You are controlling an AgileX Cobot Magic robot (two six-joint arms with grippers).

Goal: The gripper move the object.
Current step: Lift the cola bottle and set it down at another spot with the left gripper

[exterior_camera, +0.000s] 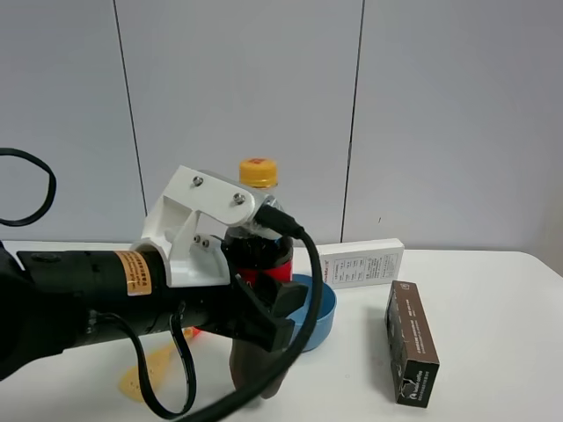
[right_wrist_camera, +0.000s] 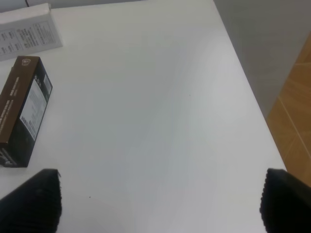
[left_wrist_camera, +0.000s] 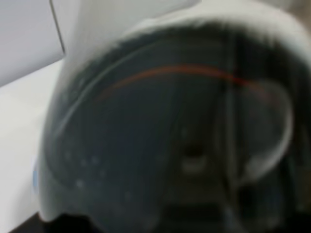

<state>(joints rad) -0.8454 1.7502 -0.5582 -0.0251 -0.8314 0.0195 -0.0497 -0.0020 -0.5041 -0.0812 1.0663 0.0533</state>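
Note:
The cola bottle [exterior_camera: 264, 257], clear plastic with a yellow cap and red label, is held over the table's middle, mostly hidden behind my left arm. My left gripper [exterior_camera: 264, 321], black with a white bolted bracket and orange-yellow label, has its jaws closed around the bottle's lower body. The left wrist view is filled by the blurred dark bottle [left_wrist_camera: 175, 136] pressed close to the camera. My right gripper [right_wrist_camera: 160, 204] is open and empty over bare table, its two black fingertips [right_wrist_camera: 34, 199] wide apart; it does not show in the exterior view.
A blue bowl [exterior_camera: 321, 308] sits right behind the bottle. A white box [exterior_camera: 361, 264] lies at the back and a dark brown box [exterior_camera: 411, 343] to the right, both also in the right wrist view [right_wrist_camera: 29, 29] [right_wrist_camera: 22, 111]. A yellow patch [exterior_camera: 145, 374] lies under my left arm. The table's right edge [right_wrist_camera: 262, 121] drops to the floor.

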